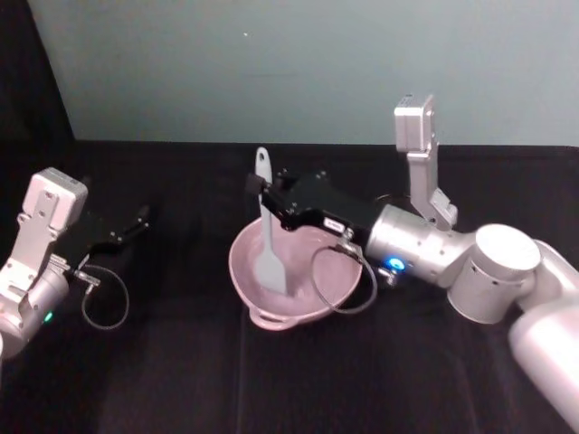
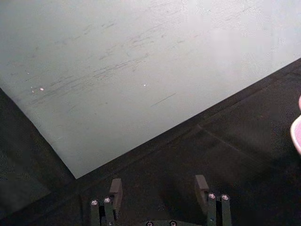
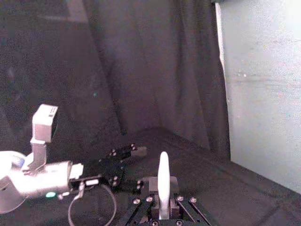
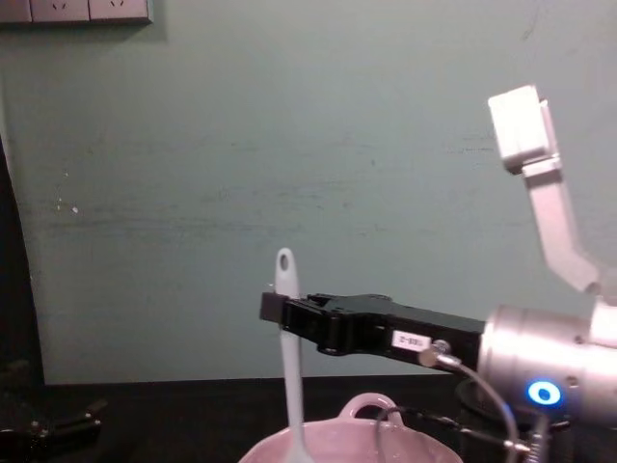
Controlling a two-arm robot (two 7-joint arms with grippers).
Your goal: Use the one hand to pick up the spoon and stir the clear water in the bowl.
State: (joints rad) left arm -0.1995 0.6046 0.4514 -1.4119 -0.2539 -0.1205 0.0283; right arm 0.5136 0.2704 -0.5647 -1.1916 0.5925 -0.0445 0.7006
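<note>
My right claw (image 1: 261, 189) was squeezed shut on the white spoon (image 1: 270, 258), high up on its handle. The spoon stood almost straight up, with its flat end down inside the pink bowl (image 1: 237, 271) on the black table (image 1: 181, 380). My left claw (image 1: 137, 219) was off to the left, well away from the bowl, with its fingers apart and holding nothing.

bowl (image 1: 291, 318) glossy ceramic | spoon (image 1: 270, 264) matt plastic | tablecloth (image 1: 181, 380) matt black cloth

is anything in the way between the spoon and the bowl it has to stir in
Nothing visible. The right gripper holds the spoon upright by its handle, blade down inside the bowl. The left gripper sits off to the left, apart.
</note>
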